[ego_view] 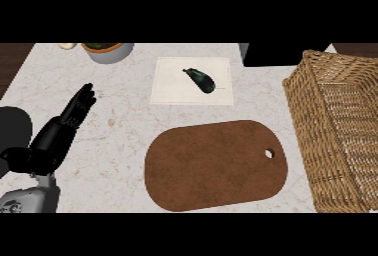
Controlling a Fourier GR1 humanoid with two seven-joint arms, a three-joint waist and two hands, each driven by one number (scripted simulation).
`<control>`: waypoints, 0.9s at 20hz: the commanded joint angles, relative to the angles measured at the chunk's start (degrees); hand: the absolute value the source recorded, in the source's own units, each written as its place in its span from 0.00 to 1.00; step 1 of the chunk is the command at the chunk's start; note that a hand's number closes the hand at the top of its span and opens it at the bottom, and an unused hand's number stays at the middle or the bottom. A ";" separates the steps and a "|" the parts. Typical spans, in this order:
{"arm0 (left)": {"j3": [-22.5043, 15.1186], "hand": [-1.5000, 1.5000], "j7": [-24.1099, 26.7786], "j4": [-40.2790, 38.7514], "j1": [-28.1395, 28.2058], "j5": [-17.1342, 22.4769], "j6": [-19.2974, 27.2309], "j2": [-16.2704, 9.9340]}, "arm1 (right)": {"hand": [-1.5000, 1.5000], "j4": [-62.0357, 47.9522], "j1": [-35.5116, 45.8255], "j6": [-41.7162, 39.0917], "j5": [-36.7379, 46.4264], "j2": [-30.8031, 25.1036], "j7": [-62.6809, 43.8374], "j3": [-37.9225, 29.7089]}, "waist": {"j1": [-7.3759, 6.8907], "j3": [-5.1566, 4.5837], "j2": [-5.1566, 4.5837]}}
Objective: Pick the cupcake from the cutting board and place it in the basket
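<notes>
cutting board (214,165): no cupcake visible | handling: unjudgeable | left hand (63,130) left of board, fingers straight | right hand unseen

One head view looks steeply down on the marble worktop (111,150) from above its near edge. The brown cutting board (214,165) lies central and close below, the wicker basket (336,125) cut off right of it.

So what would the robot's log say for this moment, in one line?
left hand: open, resting at left | right hand: not in view | cutting board: no cupcake visible | basket: at right, contents partly hidden
</notes>
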State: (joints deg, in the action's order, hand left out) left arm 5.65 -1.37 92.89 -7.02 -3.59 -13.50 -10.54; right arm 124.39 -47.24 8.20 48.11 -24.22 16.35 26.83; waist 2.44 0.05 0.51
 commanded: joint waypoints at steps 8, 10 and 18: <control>-1.48 0.50 0.86 -0.91 -0.04 -1.71 1.38 1.68 | 1.00 24.18 -19.93 2.99 -21.15 -5.63 9.53 -6.69 | 0.89 -0.08 -0.13; 0.00 0.50 1.15 -0.70 -0.79 -1.16 1.05 0.34 | 1.00 26.33 -21.37 3.70 -20.22 -4.74 8.20 -6.77 | -0.05 -0.15 -0.33; 0.64 0.50 -0.27 0.77 -0.76 0.65 -0.50 -0.47 | 1.00 28.75 -21.68 6.54 -22.93 -2.87 3.88 -15.79 | -1.78 -0.21 -0.59</control>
State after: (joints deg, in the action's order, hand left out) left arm 5.79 -1.17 92.65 -8.14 -3.76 -13.57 -10.72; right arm 136.44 -65.08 17.16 33.90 -26.70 26.60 14.85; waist 1.64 -0.14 0.02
